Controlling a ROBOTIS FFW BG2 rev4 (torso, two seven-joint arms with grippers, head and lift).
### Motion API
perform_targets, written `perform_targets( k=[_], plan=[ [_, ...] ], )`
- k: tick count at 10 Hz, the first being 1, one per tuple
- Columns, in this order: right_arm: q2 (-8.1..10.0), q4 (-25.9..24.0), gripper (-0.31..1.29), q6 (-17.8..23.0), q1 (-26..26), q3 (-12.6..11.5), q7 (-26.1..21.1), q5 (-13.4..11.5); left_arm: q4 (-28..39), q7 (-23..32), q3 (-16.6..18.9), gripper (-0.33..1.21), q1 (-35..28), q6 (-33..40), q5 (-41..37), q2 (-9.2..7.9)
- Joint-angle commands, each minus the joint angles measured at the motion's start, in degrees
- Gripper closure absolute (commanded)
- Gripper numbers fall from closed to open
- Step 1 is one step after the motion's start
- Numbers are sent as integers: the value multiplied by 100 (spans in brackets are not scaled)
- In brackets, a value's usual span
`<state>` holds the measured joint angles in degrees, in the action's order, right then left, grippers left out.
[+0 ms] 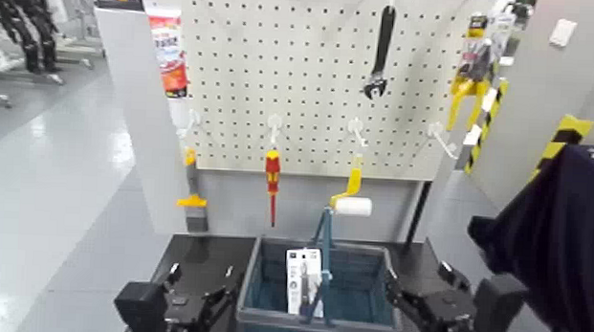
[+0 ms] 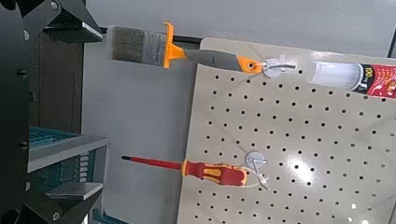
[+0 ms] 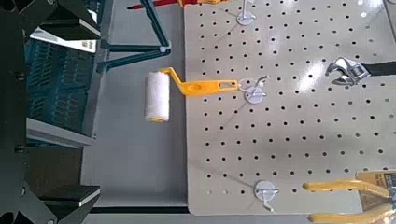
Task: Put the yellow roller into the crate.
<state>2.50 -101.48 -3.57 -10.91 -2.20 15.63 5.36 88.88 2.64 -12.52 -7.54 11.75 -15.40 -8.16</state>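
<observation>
Roller: the yellow roller [image 1: 349,194] hangs on pegboard hook, above the crate [image 1: 371,315].
Right gripper [image 1: 412,299]: spread, low; grasp handle, lift off hook.
Left gripper [image 1: 201,298]: spread, idle.

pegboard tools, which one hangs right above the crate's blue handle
The yellow roller: its white head hangs just above the crate's hoop handle. The red-and-yellow screwdriver hangs further to the robot's left, the black wrench much higher up.

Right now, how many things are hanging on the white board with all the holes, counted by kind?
Yellow roller: 1
Screwdriver: 1
Wrench: 1
Pliers: 1
Paintbrush: 1
Tube: 1
Total: 6 that can be made out
</observation>
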Motion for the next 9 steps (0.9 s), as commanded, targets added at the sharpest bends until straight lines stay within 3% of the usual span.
perform_targets(
  k=[1, 4, 9],
  plan=[
    [136, 216, 13, -197, 485, -53, 238, -122, -20, 0, -5, 17, 16, 20, -16, -1],
    [338, 761, 13, -267, 1144, 35, 616, -114, -38, 0, -31, 17, 42, 64, -24, -10],
    [681, 1974, 13, 199, 2269, 387, 889, 159, -38, 0, -75, 17, 86, 73, -51, -62]
  ],
)
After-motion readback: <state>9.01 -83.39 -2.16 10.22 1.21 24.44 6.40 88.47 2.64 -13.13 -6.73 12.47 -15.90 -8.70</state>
